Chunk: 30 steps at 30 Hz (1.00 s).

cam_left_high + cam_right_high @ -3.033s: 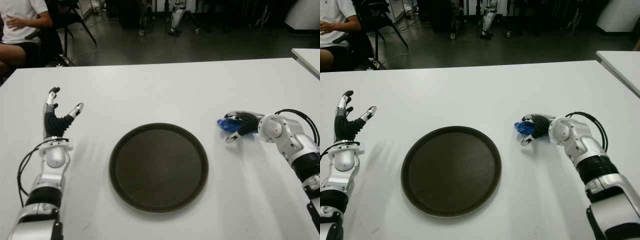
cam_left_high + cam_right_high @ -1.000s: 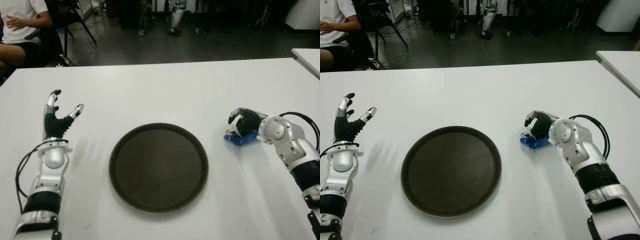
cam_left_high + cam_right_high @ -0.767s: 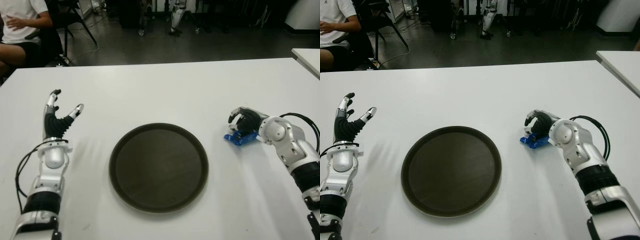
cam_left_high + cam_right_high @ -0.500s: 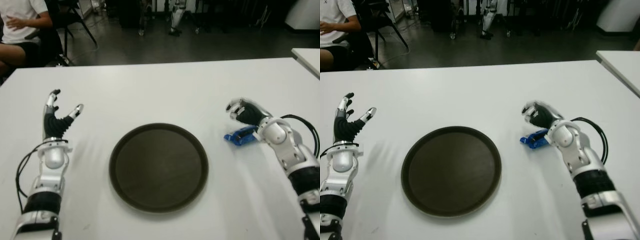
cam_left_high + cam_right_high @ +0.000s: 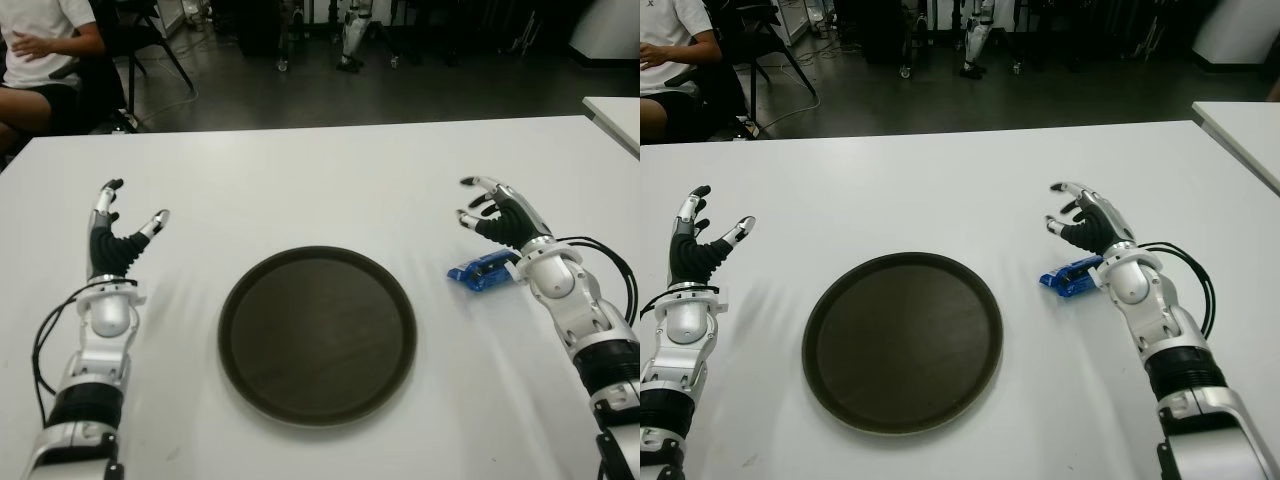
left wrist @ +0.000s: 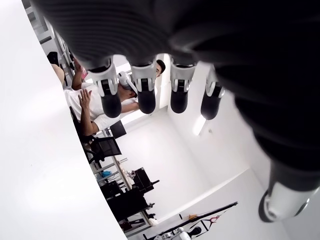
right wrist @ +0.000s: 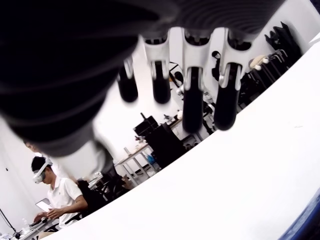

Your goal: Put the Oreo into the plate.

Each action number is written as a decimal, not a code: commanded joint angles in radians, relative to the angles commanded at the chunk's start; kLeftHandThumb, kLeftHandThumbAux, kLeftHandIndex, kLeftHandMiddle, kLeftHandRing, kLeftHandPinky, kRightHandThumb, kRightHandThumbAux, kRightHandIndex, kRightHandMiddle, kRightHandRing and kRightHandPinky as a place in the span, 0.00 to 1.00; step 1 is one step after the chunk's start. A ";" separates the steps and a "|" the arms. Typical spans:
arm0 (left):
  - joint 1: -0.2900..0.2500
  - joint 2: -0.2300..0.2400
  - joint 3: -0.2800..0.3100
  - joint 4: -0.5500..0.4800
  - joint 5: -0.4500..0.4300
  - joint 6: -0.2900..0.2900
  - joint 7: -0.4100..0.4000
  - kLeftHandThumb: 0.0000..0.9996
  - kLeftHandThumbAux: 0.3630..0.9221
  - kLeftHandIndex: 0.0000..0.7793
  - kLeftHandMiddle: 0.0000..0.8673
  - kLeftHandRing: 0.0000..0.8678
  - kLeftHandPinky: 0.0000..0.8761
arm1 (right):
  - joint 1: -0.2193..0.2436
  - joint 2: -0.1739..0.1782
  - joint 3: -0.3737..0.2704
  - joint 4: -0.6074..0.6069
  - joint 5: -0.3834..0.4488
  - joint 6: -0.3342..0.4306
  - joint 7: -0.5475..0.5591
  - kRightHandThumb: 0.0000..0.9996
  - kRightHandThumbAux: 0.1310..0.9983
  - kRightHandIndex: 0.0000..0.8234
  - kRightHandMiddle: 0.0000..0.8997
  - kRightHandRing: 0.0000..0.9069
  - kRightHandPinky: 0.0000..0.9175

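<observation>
The blue Oreo pack lies flat on the white table, a little to the right of the round dark plate. My right hand is raised just behind the pack, fingers spread, holding nothing and clear of the pack. In the right wrist view the fingertips point away over the table, and a blue corner of the Oreo pack shows at the picture's edge. My left hand stands open left of the plate, fingers up, nothing in it. The plate holds nothing.
A person in a white shirt sits behind the table's far left corner beside a black chair. A second white table edges in at the far right. Dark floor and equipment lie beyond the far edge.
My right hand let go of the Oreo pack, opened and lifted back behind it. The pack now lies by itself on the table. The left hand has not moved.
</observation>
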 joint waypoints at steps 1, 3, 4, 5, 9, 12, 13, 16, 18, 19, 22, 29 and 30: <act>0.001 0.000 -0.002 -0.006 0.001 0.001 -0.003 0.00 0.49 0.05 0.04 0.00 0.00 | 0.000 -0.009 0.004 -0.007 -0.008 0.002 0.005 0.18 0.54 0.02 0.07 0.10 0.16; 0.001 0.003 -0.007 -0.012 0.004 0.001 -0.007 0.00 0.48 0.05 0.04 0.00 0.00 | -0.002 -0.025 0.012 -0.019 -0.021 0.006 0.019 0.18 0.52 0.01 0.03 0.04 0.10; 0.001 0.003 -0.007 -0.012 0.003 -0.003 -0.008 0.00 0.48 0.05 0.04 0.00 0.00 | 0.000 -0.035 0.014 -0.029 -0.024 0.008 0.031 0.18 0.51 0.01 0.02 0.03 0.09; 0.001 0.002 -0.007 -0.012 0.002 -0.006 -0.009 0.00 0.49 0.05 0.04 0.01 0.00 | 0.001 -0.041 0.015 -0.036 -0.024 0.008 0.038 0.18 0.50 0.00 0.01 0.02 0.07; -0.001 -0.002 -0.004 -0.011 -0.001 -0.012 -0.009 0.00 0.51 0.05 0.05 0.02 0.00 | 0.007 -0.059 0.021 -0.056 -0.028 0.006 0.073 0.19 0.48 0.00 0.00 0.00 0.03; 0.002 -0.004 -0.006 -0.019 0.010 -0.011 0.004 0.00 0.51 0.05 0.05 0.02 0.00 | 0.011 -0.077 0.029 -0.072 -0.033 0.006 0.105 0.19 0.46 0.00 0.00 0.00 0.04; 0.003 -0.004 -0.007 -0.021 0.013 -0.011 0.008 0.00 0.51 0.05 0.05 0.02 0.00 | 0.012 -0.081 0.031 -0.076 -0.034 0.007 0.113 0.19 0.46 0.00 0.00 0.00 0.05; 0.004 -0.006 -0.007 -0.023 0.013 -0.014 0.005 0.00 0.52 0.05 0.04 0.02 0.00 | 0.010 -0.102 0.043 -0.086 -0.045 0.008 0.153 0.19 0.44 0.00 0.00 0.00 0.06; 0.004 -0.008 -0.006 -0.024 0.007 -0.016 -0.003 0.00 0.53 0.06 0.05 0.02 0.00 | 0.009 -0.114 0.049 -0.092 -0.046 0.009 0.183 0.20 0.43 0.00 0.00 0.00 0.08; 0.004 -0.008 -0.005 -0.024 0.004 -0.017 -0.007 0.00 0.53 0.06 0.05 0.02 0.00 | 0.009 -0.118 0.051 -0.096 -0.045 0.010 0.196 0.21 0.42 0.00 0.00 0.00 0.08; -0.008 -0.009 0.004 -0.002 -0.019 -0.016 -0.022 0.00 0.55 0.06 0.06 0.03 0.00 | 0.011 -0.135 0.058 -0.116 -0.042 0.021 0.249 0.23 0.42 0.00 0.00 0.00 0.09; -0.015 -0.003 0.007 0.009 -0.021 0.015 -0.020 0.00 0.54 0.06 0.06 0.04 0.00 | 0.020 -0.164 0.068 -0.167 -0.044 0.047 0.331 0.27 0.38 0.00 0.00 0.00 0.08; -0.013 -0.001 0.005 0.007 -0.017 0.021 -0.019 0.00 0.54 0.05 0.06 0.03 0.00 | 0.020 -0.167 0.070 -0.171 -0.044 0.047 0.341 0.28 0.38 0.00 0.00 0.00 0.06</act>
